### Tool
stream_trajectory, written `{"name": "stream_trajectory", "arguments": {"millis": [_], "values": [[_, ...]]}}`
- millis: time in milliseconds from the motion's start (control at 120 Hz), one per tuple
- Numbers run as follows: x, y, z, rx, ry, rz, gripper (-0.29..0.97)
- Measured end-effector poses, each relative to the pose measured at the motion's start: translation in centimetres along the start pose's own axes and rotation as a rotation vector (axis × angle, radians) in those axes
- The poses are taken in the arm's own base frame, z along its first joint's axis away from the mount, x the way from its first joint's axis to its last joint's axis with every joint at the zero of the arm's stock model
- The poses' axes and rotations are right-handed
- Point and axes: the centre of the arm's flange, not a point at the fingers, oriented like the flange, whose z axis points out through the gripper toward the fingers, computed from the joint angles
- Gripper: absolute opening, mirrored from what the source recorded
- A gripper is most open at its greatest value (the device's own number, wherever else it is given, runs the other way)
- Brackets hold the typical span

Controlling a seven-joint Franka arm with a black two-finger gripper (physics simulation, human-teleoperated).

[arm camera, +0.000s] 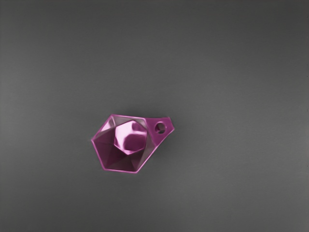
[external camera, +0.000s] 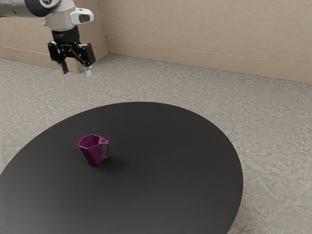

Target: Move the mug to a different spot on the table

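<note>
A purple faceted mug (external camera: 94, 149) stands upright on the round black table (external camera: 165, 161), left of the table's middle, its handle toward the exterior view's right. From above, the mug (arm camera: 126, 143) shows a hexagonal mouth and a flat handle tab with a hole. My gripper (external camera: 75, 71) hangs high above the table, well above the mug and slightly toward the exterior view's left. Its fingers are spread apart and hold nothing.
The dark tabletop (arm camera: 231, 72) surrounds the mug on all sides. Grey speckled floor (external camera: 263, 122) lies around the table, with a beige wall (external camera: 204, 29) behind. The table's rim curves closer to the mug on the exterior view's left.
</note>
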Motion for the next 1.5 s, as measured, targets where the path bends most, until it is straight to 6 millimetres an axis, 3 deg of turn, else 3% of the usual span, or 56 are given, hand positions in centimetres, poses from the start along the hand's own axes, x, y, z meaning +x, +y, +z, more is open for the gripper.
{"name": "stream_trajectory", "arguments": {"millis": [208, 325, 525, 733, 975, 1258, 1417, 1500], "values": [[0.1, 1.2, 0.1, -0.025, 0.002, 0.004, 0.66], [-0.5, 2.2, -0.8, -0.029, 0.035, -0.104, 0.66], [-0.3, 6.0, 7.3, -0.039, -0.029, -0.345, 0.66], [1.7, 7.7, 14.0, -0.023, -0.047, -0.591, 0.66], [4.2, 7.8, 18.4, -0.041, -0.034, -0.995, 0.66], [2.7, 7.3, 25.1, -0.007, -0.062, -1.384, 0.66], [2.6, 6.0, 26.5, -0.023, -0.034, -1.568, 0.66], [2.7, 6.4, 27.0, -0.009, 0.004, -1.611, 0.66]]}}
